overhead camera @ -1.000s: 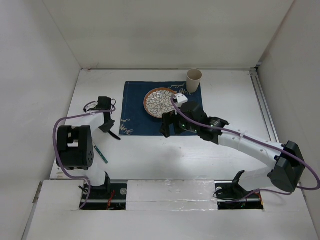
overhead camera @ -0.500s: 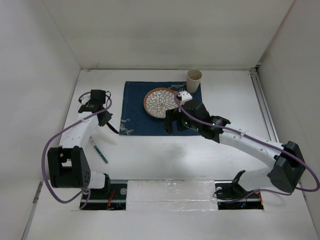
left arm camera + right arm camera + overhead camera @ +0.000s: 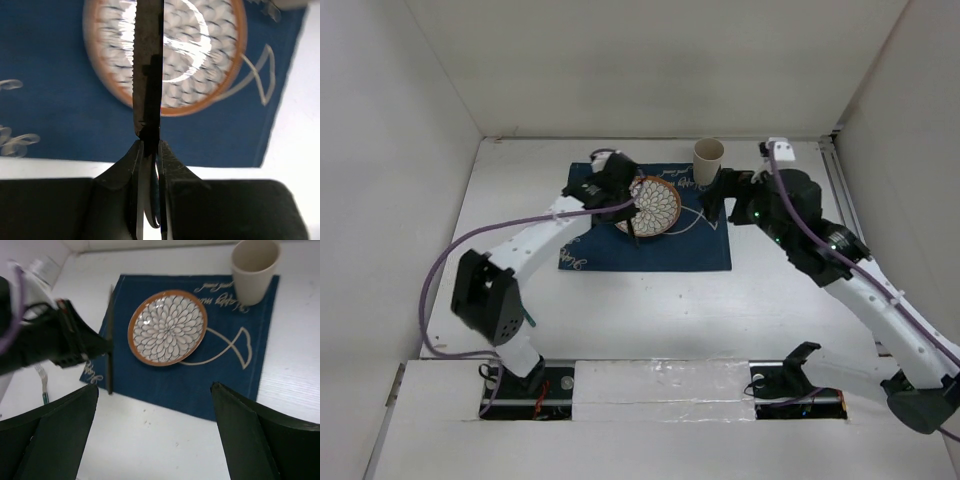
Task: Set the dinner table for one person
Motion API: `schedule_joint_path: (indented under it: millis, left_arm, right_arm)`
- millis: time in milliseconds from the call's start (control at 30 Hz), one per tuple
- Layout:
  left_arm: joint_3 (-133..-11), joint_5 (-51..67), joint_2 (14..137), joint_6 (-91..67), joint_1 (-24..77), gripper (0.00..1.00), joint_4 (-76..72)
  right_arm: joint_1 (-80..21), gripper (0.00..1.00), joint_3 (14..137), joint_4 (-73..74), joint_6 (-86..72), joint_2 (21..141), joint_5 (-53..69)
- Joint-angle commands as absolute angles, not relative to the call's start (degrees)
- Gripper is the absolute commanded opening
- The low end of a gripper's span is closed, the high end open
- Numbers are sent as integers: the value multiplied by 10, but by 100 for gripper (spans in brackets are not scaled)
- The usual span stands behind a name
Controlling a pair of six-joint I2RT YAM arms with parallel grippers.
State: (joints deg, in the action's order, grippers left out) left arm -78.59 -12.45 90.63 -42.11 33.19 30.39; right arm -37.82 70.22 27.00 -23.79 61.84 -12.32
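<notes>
Two things differ from a second ago. The left gripper [image 3: 149,145], which sits off the left edge of the placemat [image 3: 690,250] back then, is now up over the plate [image 3: 655,205] in the middle of the overhead frame. The right gripper [image 3: 153,387] is off the mat's centre and pulled up to the upper right, just beside the cup [image 3: 709,160].

The left fingers are clenched on a thin dark knife [image 3: 148,75]. I'm calling it a knife because one edge looks serrated in the wrist view. It pokes out past the fingertips and crosses the plate edge-on, hanging above it rather than resting on it, as far as I can tell. The right jaws are spread wide with nothing between them.

My read is that the right arm has cleared out so the knife can cross, and the knife is mid-carry toward a spot beside the plate, probably the plate's right. The dinner table [image 3: 620,300] fills the whole floor of the frame, with the mat, plate and cup already in its upper middle. A fork [image 3: 44,382] lies on bare tabletop at lower left, so it isn't placed yet.
</notes>
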Motion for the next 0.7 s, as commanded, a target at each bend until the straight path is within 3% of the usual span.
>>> schedule_joint_path:
  millis: [0, 233, 667]
  left_arm:
    - [-876, -138, 973, -435, 394, 0, 302]
    - [-1027, -131, 1155, -430, 469, 0, 302]
    - [-1191, -61, 1317, -447, 475, 0, 288]
  right_arm:
    - [-348, 100, 751, 334, -232, 599, -159]
    - [-306, 100, 768, 375, -221, 580, -159]
    - [-283, 100, 762, 382, -211, 585, -135]
